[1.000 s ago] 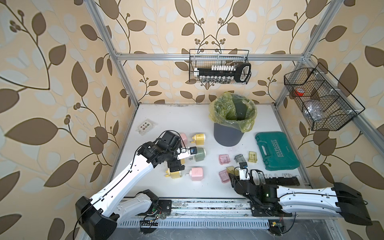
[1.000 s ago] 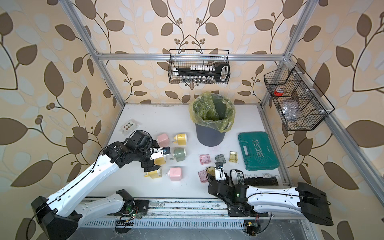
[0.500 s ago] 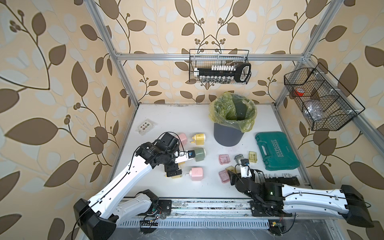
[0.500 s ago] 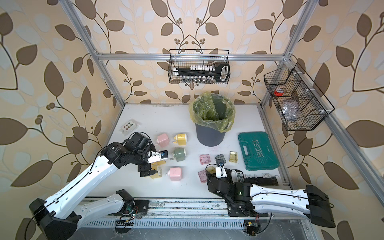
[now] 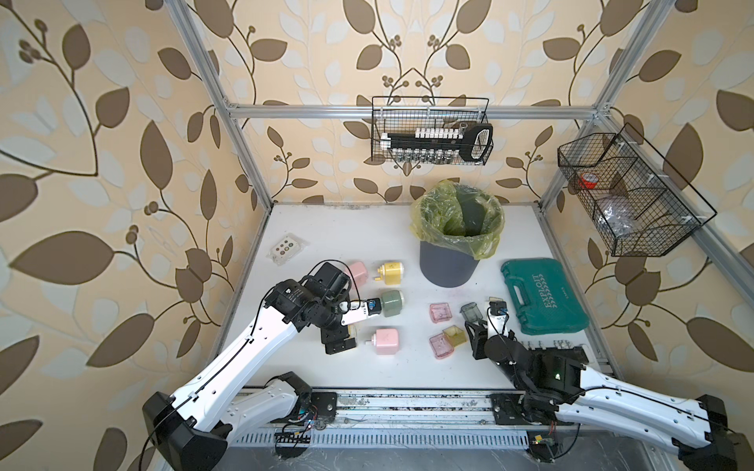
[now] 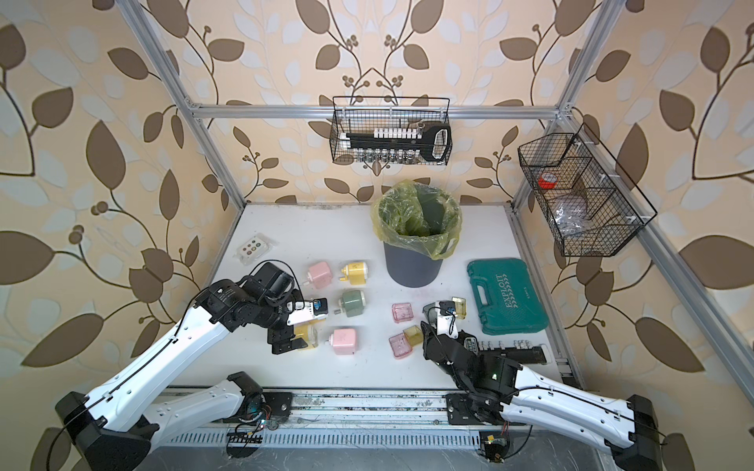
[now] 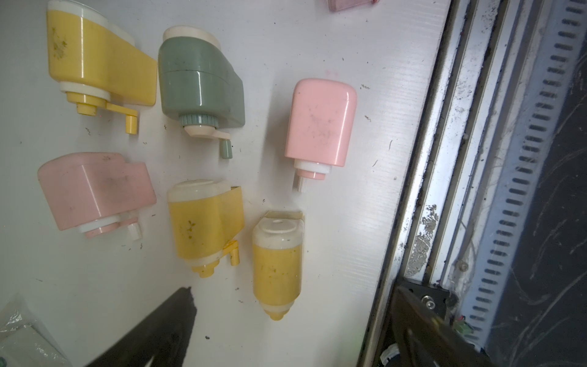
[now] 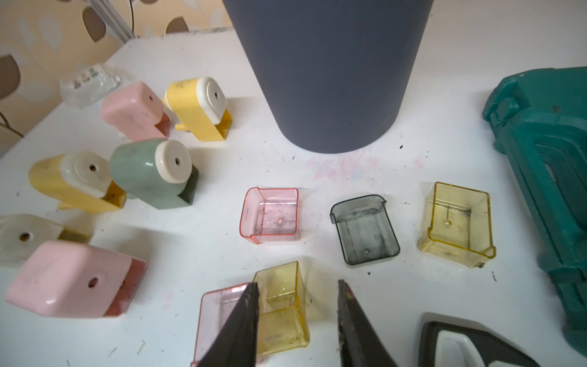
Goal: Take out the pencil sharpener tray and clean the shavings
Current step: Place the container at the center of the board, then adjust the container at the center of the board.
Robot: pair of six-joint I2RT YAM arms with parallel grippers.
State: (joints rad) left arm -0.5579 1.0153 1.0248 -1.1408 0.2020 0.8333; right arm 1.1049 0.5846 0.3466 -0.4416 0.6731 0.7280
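Several pencil sharpeners lie on the white table. My left gripper (image 7: 295, 317) (image 5: 338, 340) hangs open over a yellow sharpener (image 7: 276, 263) (image 6: 308, 332), its fingers wide to either side. Several emptied trays sit further right: pink tray (image 8: 271, 216), grey tray (image 8: 365, 228), yellow tray (image 8: 457, 222). My right gripper (image 8: 298, 292) (image 5: 475, 334) stands to the right of another yellow tray (image 8: 282, 305) (image 5: 455, 336) standing on its side. Neither finger touches this tray. A second pink tray (image 8: 219, 314) lies against it. The shavings are out of view; only dark smudges show inside the trays.
A grey bin (image 5: 449, 265) with a yellow bag stands behind the trays. A green tool case (image 5: 542, 297) lies to the right, a black socket rail (image 6: 510, 350) by the right arm, a small packet (image 5: 285, 246) at the back left. The table's front edge meets a metal rail (image 5: 408, 401).
My left gripper has shifted slightly toward the table's front over the yellow sharpener. My right arm has moved away to the right, off the yellow tray on its side.
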